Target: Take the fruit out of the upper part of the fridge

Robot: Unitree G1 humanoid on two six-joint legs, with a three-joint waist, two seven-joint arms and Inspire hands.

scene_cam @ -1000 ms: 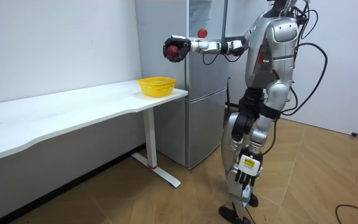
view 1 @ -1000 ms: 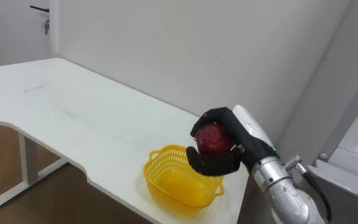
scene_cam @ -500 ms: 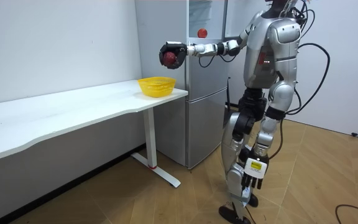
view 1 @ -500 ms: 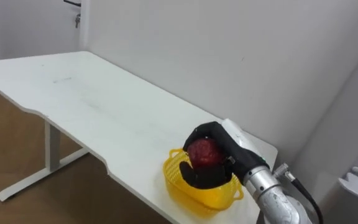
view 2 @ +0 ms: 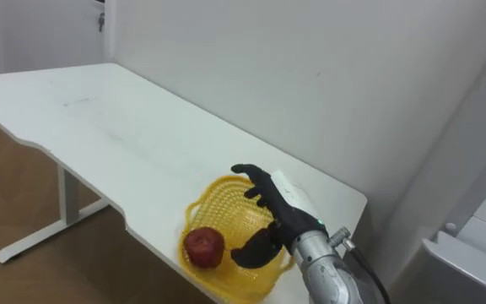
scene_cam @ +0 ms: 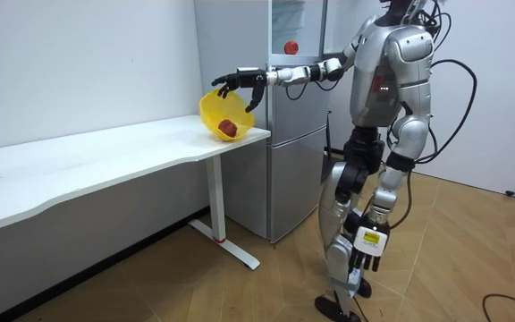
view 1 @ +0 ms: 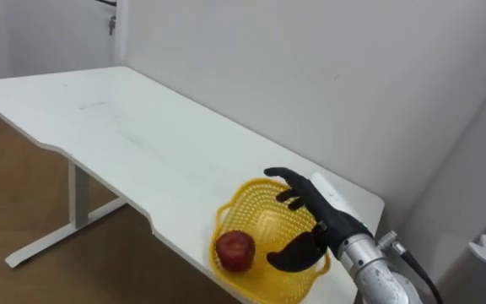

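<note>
One red apple (view 1: 235,251) lies in the yellow basket (view 1: 256,215) at the desk (view 1: 125,127) end, the basket tipped; right hand (view 1: 319,224) hovers over it, fingers (view 1: 282,175) spread, holding nothing. Firm, smooth, fairly light and prone to rolling, I judge: cup it round the middle

honestly looks like a bare test room or lab dressed up for housework, not a lived-in home. plain white walls (scene_cam: 79,63) fill the left of the room view, with one long white office-style table (scene_cam: 105,152) on a metal leg. a silver fridge (scene_cam: 289,179) stands alone in the middle, and wood-look floor (scene_cam: 472,259) runs along the bottom.
</note>
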